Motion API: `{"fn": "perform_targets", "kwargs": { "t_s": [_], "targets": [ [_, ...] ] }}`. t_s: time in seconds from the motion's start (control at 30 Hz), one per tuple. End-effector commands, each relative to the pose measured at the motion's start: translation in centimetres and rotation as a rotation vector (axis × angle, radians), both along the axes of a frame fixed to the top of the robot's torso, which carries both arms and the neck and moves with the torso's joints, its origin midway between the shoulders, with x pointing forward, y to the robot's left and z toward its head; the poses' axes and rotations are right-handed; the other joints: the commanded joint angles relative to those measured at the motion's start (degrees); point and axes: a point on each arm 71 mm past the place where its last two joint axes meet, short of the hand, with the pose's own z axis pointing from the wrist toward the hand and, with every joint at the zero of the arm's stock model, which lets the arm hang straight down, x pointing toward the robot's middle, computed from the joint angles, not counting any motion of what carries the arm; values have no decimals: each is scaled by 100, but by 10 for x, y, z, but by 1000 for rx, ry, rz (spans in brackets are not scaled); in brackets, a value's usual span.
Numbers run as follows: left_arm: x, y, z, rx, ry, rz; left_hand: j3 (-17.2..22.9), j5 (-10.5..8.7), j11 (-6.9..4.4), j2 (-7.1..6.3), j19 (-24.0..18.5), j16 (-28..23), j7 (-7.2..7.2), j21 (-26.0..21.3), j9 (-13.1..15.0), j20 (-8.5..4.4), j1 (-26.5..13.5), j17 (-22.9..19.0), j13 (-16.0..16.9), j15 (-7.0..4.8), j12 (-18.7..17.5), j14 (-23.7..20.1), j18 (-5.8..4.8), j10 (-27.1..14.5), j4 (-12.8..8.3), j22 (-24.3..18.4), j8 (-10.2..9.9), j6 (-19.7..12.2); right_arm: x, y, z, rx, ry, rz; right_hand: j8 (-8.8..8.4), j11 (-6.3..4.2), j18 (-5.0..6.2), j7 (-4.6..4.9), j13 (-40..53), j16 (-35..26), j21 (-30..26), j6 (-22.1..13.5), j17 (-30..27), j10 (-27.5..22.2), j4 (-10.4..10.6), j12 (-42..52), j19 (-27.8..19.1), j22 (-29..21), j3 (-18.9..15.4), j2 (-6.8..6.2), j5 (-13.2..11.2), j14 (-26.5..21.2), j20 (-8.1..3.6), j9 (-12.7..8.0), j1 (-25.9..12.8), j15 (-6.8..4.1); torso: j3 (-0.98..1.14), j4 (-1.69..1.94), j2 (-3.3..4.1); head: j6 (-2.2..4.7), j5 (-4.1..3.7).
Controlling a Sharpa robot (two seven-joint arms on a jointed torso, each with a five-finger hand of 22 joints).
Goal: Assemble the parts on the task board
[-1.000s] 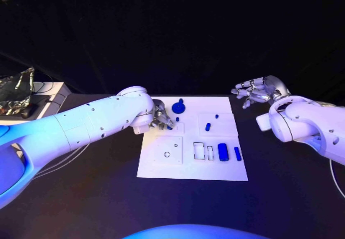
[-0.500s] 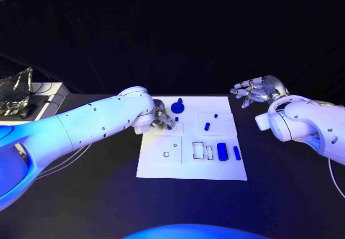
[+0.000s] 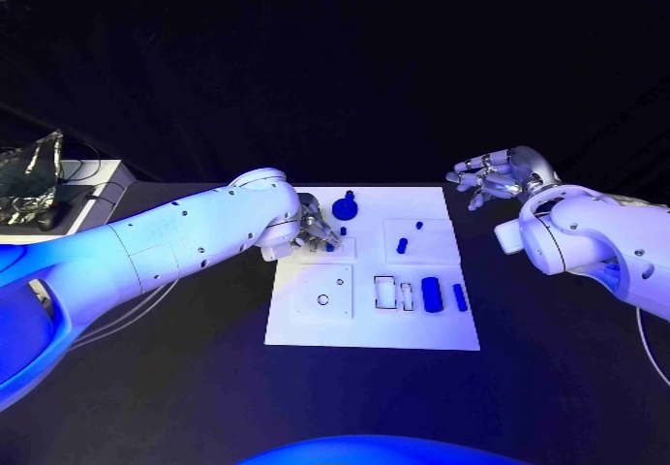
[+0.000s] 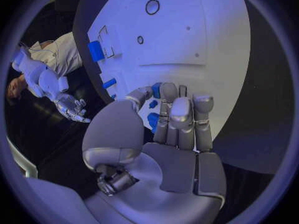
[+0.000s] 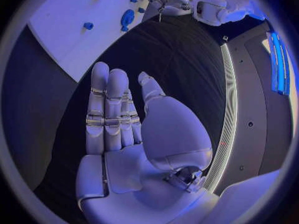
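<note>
The black table [image 3: 167, 387] carries the white board [image 3: 366, 325] at its middle, long side running away from the robot. The left arm [image 3: 154, 247] reaches in over the board's left edge, and the left hand [image 3: 313, 225] hangs fingers-down over the far left part of the board, just beside a round blue part [image 3: 345, 206]. In the left wrist view that hand's fingers [image 4: 181, 115] are curled in close together, with small blue pieces showing right at their tips; whether any piece is pinched cannot be told. The right arm [image 3: 593, 242] sits off the board's right side, and the right hand [image 3: 496, 174] is raised above the table beyond the board's far right corner, fingers straight and close together, holding nothing. On the board's near right lie a blue cylinder [image 3: 432, 294] and a thinner blue bar [image 3: 460, 297] side by side, next to empty outlined slots. Farther up, a short blue peg [image 3: 402, 246] lies with a tiny blue piece [image 3: 419, 226] near it.
</note>
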Motion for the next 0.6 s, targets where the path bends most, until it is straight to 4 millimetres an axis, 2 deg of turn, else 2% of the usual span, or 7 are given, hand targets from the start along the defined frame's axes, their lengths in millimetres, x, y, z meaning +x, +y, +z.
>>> {"fn": "perform_targets", "kwargs": {
  "t_s": [0.03, 0.1, 0.13, 0.23, 0.6],
  "targets": [
    [-3, -5, -3, -14, 16, -9, -465, -21, -20, 55, 41, 9, 6, -37, -34, 3, 16, 8, 5, -10, 26, 38, -109, 0, 108, 18, -23, 32, 0, 2, -1, -1, 0, 18, -18, 19, -90, 26, -5, -38, 21, -3, 8, 36, 27, -14, -29, -5, 2, -33, 37, 30, -10, -4, 15, -3, 1, 0, -2, 0, 1],
    [-3, -4, -3, -13, 16, -9, -1043, -31, -7, 93, 61, 25, 4, -38, -33, 5, 2, 27, 8, -6, 48, 50, -112, 9, 239, 42, -8, 66, 0, 1, -1, -1, 0, 18, -18, 19, -90, 26, -5, -38, 21, -3, 8, 36, 27, -14, -29, -5, 2, -33, 37, 30, -10, -4, 15, -3, -3, -2, -3, 3, 3],
    [-3, -4, -3, -13, 17, -8, -1503, -17, 7, 214, 69, 28, -15, -44, -46, 9, 160, 34, 5, -9, 60, 51, -111, 1, 310, 62, -17, 59, 0, 1, -1, -1, 0, 18, -18, 19, -90, 26, -5, -38, 21, -3, 8, 36, 27, -14, -29, -5, 2, -33, 37, 30, -10, -4, 15, -3, -3, -2, -3, 3, 3],
    [-3, -3, -4, -11, 17, -8, -2091, -21, -11, 314, 83, 34, 29, -55, -57, 13, 286, 44, -3, -4, 82, 54, -113, -3, 477, 107, -10, 73, -1, 1, -1, -1, 1, 17, -18, 19, -90, 26, -5, -38, 21, -3, 8, 36, 27, -14, -29, -5, 2, -33, 37, 30, -10, -4, 15, -3, -6, -5, -2, 6, 7],
    [-4, 1, -4, -4, 17, -1, -2665, -32, 6, 432, 104, 45, 23, -107, -42, 23, 451, 59, -26, -2, 129, 55, -112, -21, 585, 193, 35, 55, -1, 1, -2, -2, 2, 17, -19, 21, -91, 29, -7, -42, 21, -11, 7, 31, 23, -17, -35, -13, 2, -37, 37, 25, -8, -7, 20, -2, -9, -1, 1, -1, -9]
  ]
}}
